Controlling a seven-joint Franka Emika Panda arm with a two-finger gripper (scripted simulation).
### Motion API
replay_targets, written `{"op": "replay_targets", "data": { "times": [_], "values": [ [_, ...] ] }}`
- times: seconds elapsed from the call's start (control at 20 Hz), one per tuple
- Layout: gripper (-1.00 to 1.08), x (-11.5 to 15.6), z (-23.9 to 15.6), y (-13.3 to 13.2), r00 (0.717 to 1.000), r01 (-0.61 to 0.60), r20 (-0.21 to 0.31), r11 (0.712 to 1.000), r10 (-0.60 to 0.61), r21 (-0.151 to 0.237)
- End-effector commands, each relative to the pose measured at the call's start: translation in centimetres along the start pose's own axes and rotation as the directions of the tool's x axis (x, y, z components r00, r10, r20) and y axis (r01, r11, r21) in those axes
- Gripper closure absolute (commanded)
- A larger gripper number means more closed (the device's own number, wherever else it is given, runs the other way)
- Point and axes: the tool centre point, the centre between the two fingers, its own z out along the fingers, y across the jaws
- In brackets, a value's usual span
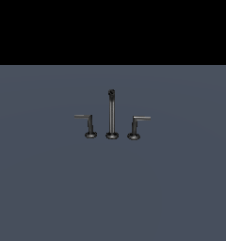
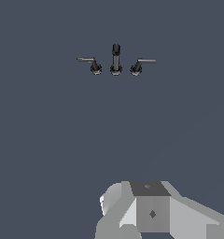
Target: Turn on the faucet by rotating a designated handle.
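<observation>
Gripper (image 2: 151,212): only the pale grey housing shows at the near edge of the wrist view; fingertips out of shot, so can't tell whether released or clenched. Not visible in the exterior view at all. Nothing held as far as can be seen.

Counter (image 1: 49,188): flat grey-blue surface, bare stretch between gripper and fixture.

Faucet (image 1: 112,115): well apart from gripper, far side of that stretch. Three dark metal pcs in a row, each on own round base: tall thin upright spout (image 1: 112,113) in the middle, short L-shaped lever either side.

Handle (image 1: 86,123): on the exterior view's left of spout, lever arm pointing away from spout twd that same left. Same piece in wrist view (image 2: 89,63). Twin handle (image 1: 137,125) mirrors it on the other side.

Handling assessment (judgement only): rigid metal, fixed to its base, will pivot abt the post rather than lift; not fragile. Smooth thin bar, prob. slippery, little to close on. Best contact: out along the lever arm nr its free end, for max leverage; a push or hook against the bar's side may serve as well as a pinch. Avoid post and base, no turning effect there.
</observation>
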Motion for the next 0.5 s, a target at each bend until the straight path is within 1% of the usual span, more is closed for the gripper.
{"op": "replay_targets", "data": {
  "times": [0.0,0.45],
  "values": [
    [1.08,0.0,0.0,0.0,1.000,0.000,0.000,1.000,0.000,0.000],
    [1.08,0.3,1.0,-0.9,0.999,-0.041,0.000,0.999,0.041,-0.001]
  ]
}}
